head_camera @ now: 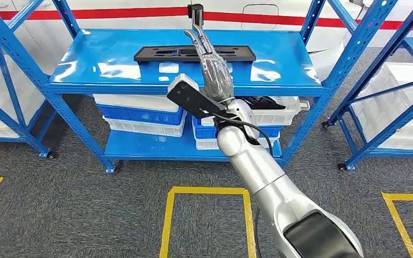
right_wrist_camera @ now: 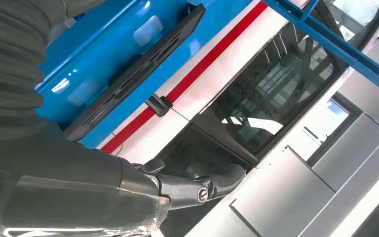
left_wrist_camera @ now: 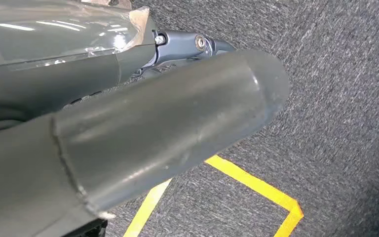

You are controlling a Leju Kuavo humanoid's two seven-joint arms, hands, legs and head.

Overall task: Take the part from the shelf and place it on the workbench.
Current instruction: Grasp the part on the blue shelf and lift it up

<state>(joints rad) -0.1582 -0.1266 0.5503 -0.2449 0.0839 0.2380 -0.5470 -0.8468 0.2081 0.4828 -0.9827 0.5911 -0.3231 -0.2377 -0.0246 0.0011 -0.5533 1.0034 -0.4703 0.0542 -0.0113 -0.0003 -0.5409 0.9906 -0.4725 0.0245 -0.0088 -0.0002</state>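
The part point(head_camera: 156, 53) is a long flat black plate with slots, lying on the top blue shelf point(head_camera: 102, 64). My right arm reaches up and forward from the lower right. My right hand point(head_camera: 212, 64) is in front of and above the part's right half, its fingers point(head_camera: 196, 29) stretched out and close together with nothing in them. In the right wrist view the part point(right_wrist_camera: 133, 74) lies on the blue shelf beyond my fingers point(right_wrist_camera: 202, 185), apart from them. My left hand point(left_wrist_camera: 128, 128) hangs over the grey carpet, its thumb extended, holding nothing.
White and blue bins point(head_camera: 140, 113) stand stacked on the lower shelf, behind blue slanted uprights point(head_camera: 70, 115). More blue racks with white bins point(head_camera: 408, 97) flank both sides. Yellow tape squares point(head_camera: 204, 191) mark the grey carpet in front of the shelf.
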